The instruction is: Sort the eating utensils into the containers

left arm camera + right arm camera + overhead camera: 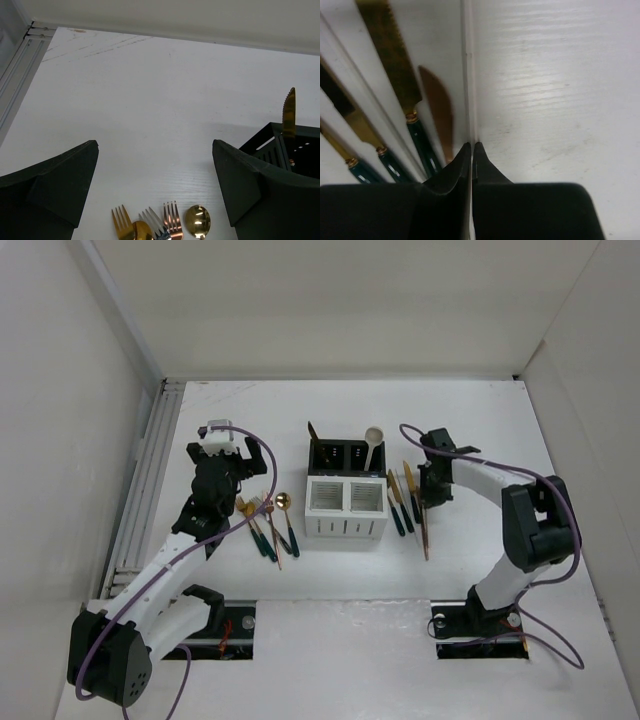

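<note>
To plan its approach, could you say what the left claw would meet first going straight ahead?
The left claw would likely meet the back wall, beyond the bare table; the black bin lies off right. Depth unclear.

Right gripper (472,146): your fingertips are pinched together on a thin pale chopstick (467,75).
Chopstick: it runs straight up your view from the fingertips.
Left of it: a copper knife blade (439,112), then a serrated gold knife (390,55) with a teal handle.

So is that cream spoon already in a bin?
In. The cream spoon stands bowl-up inside the rear right black bin, its handle down in the compartment.
</note>
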Controlling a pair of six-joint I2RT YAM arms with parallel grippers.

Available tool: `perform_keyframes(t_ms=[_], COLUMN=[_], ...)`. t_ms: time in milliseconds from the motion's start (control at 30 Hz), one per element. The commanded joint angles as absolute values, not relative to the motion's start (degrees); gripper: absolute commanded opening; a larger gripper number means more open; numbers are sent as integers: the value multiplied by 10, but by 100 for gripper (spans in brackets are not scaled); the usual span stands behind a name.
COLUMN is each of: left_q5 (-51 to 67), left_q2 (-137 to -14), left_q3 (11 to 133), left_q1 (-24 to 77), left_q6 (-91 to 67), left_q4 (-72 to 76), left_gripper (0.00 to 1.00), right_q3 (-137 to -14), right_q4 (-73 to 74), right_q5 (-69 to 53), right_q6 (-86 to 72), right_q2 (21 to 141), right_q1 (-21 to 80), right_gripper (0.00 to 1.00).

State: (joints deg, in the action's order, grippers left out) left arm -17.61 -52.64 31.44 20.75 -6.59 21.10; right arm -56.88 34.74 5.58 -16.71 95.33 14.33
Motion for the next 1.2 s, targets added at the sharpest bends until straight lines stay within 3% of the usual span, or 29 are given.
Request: perform_keyframes(t_ms=[0,200,333,433,600,1067,1167], left_q5=[-186,-186,-186,-181,-181,-176,-176], left_q2=[-512,-512,-518,-518,-518,-518,-518], left_q3=[309,309,315,315,315,320,320], left_q1=[206,206,206,206,206,206,206], left_q6=[-56,-56,-56,-56,-56,-56,-56], left_q4=[243,238,244,244,244,244,244], left_gripper=[96,96,96,96,96,96,96], right_q3=[-597,-669,-618,-534,-486,-397,-385], right_q4=[364,355,171,0,-54,-112,-112], right_q5=[147,327,378,316,192,178,178], right_q6=[-175,-185,-131,-124,-130,-135,-142], right_q2=[926,751,623,563,579,596,596], right_q1=[147,241,358,396,414,443,443], right_gripper=[0,0,0,0,0,0,10])
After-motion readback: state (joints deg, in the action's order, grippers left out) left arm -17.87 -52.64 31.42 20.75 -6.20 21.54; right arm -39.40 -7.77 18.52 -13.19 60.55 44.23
